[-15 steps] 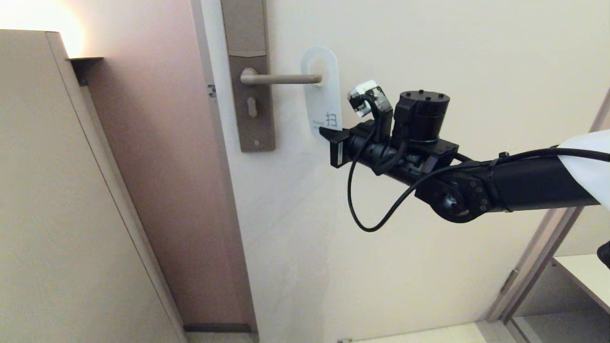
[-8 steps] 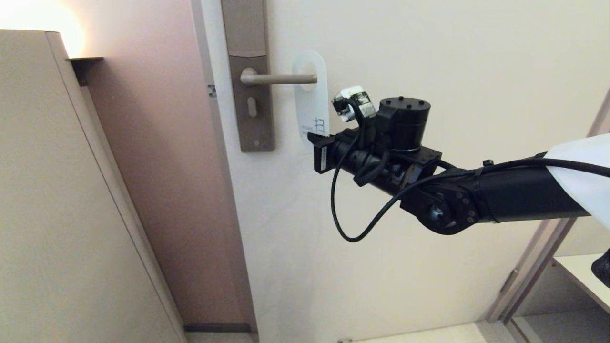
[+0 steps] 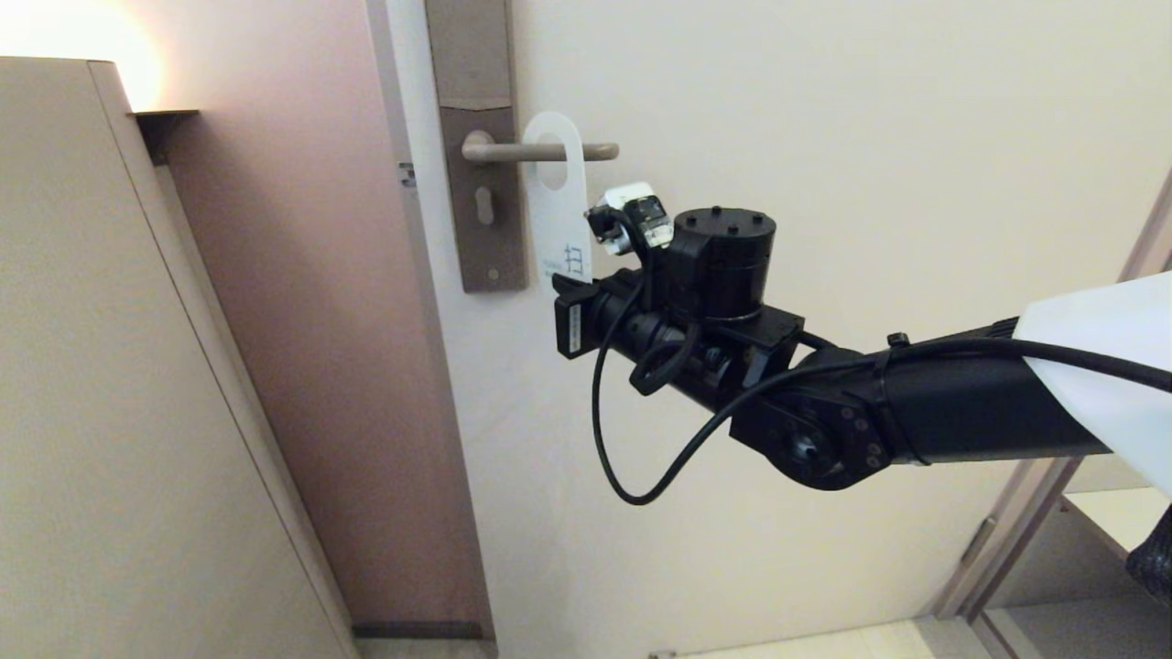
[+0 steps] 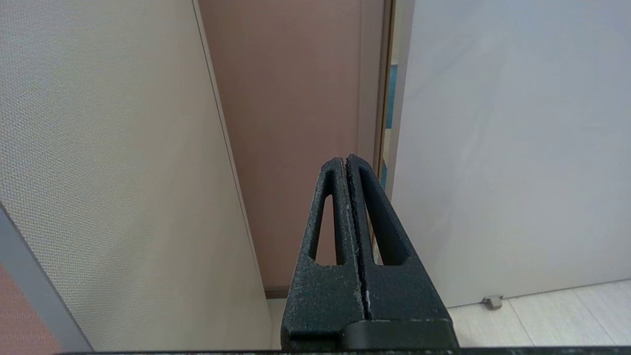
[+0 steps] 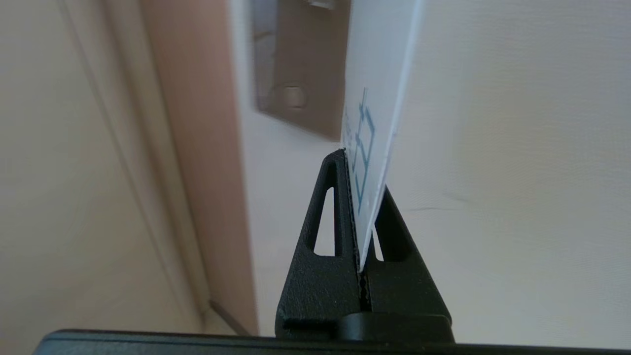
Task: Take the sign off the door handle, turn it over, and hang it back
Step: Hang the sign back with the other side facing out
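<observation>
Right claw point(image 3: 569, 307) pinches the lower end of the sign point(image 3: 556, 206) between its black, grainy, wedge-shaped fingers point(image 5: 323, 231) — clamped tight on the thin white card. Above the claw, the sign's oval hole is threaded on the door handle point(image 3: 540, 151), a slim brushed-metal lever on a tall narrow plate with a keyhole. Blue printing sits just above the grip: one Chinese character, with smaller lettering beside it too fine to read. Left claw point(image 4: 349, 162) — fingers pressed together, gripping nothing — points at the pink panel beside the door's upright edge.

The sign's point(image 3: 556, 197) small lower print looks unreadable, partly hidden.
</observation>
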### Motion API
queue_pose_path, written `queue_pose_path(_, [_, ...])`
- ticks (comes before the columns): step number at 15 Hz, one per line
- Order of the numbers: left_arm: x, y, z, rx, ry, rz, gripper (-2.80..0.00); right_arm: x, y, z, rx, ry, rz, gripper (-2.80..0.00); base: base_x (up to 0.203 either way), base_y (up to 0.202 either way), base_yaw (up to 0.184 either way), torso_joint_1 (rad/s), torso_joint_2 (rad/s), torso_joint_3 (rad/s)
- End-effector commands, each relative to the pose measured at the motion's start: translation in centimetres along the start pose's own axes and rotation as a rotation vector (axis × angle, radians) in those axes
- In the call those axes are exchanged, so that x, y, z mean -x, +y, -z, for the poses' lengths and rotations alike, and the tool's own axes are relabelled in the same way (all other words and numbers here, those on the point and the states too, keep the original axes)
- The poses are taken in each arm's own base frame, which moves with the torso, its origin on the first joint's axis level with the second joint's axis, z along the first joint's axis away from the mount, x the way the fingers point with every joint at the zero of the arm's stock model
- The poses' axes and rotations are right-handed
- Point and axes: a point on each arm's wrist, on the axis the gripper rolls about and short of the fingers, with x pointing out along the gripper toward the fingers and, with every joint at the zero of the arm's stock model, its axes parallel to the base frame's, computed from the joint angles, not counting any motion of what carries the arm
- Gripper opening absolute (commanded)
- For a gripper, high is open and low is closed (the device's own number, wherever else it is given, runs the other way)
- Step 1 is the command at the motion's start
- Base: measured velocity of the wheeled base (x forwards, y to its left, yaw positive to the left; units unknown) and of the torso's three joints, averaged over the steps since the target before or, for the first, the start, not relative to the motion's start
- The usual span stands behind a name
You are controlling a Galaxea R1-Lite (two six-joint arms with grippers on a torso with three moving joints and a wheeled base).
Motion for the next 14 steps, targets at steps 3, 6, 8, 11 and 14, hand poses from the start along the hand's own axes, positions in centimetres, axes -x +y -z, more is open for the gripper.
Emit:
queue_pose_path(3, [0.0, 0.0, 0.0, 0.0, -0.001, 0.001, -2.8, -0.4, 1.1, 0.5, -0.002, 0.003, -0.024, -2.8, 0.0, 0.0, 0.0, 0.0, 0.0, 0.0])
queue_pose_path(6, [0.0, 0.0, 0.0, 0.0, -0.002, -0.001, -2.8, -0.9, 1.9, 0.9, -0.026, 0.025, -0.042, -2.8, 0.0, 0.0, 0.0, 0.0, 0.0, 0.0])
queue_pose_path(8, [0.0, 0.0, 0.0, 0.0, -0.002, 0.001, -2.8, -1.0, 2.2, 1.1, -0.032, 0.032, -0.048, -2.8, 0.0, 0.0, 0.0, 0.0, 0.0, 0.0])
queue_pose_path(11, [0.0, 0.0, 0.0, 0.0, 0.0, 0.0, -2.8, -1.1, 2.5, 1.3, -0.035, 0.036, -0.056, 0.0, 0.0, 0.0, 0.0, 0.0, 0.0, 0.0])
queue_pose_path(14, [0.0, 0.0, 0.0, 0.0, 0.0, -0.001, -2.8, -0.8, 2.4, 1.6, -0.035, 0.049, -0.062, 0.0, 0.0, 0.0, 0.0, 0.0, 0.0, 0.0])
